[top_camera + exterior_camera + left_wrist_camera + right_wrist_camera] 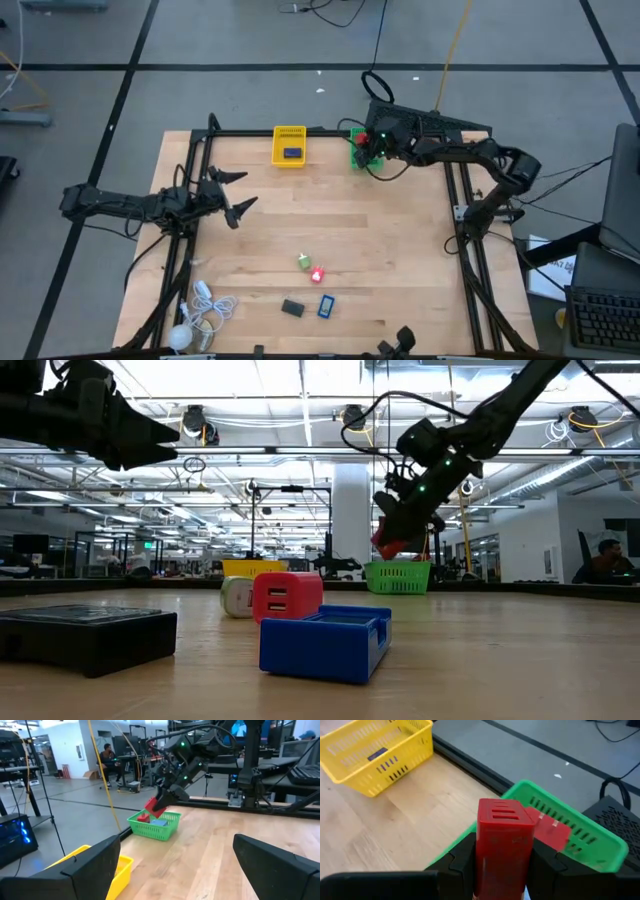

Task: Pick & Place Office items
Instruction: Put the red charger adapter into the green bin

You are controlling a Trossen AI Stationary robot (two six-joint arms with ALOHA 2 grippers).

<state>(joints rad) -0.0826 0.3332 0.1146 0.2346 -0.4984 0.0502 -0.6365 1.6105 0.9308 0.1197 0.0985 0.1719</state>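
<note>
Green slotted plastic forms the basket at the table's far edge, and it already holds a red piece and a blue one; only the left wrist view shows the blue one. Right gripper hangs over this basket, clamped on a red ribbed block. Beside it the yellow basket holds a dark blue item. Out on the pale wooden table lie a green-and-white piece, a red charger-like cube, a blue open box and a flat black block. Left gripper hovers at the table's left, fingers spread wide and empty. White coiled cable sits at the near left corner
</note>
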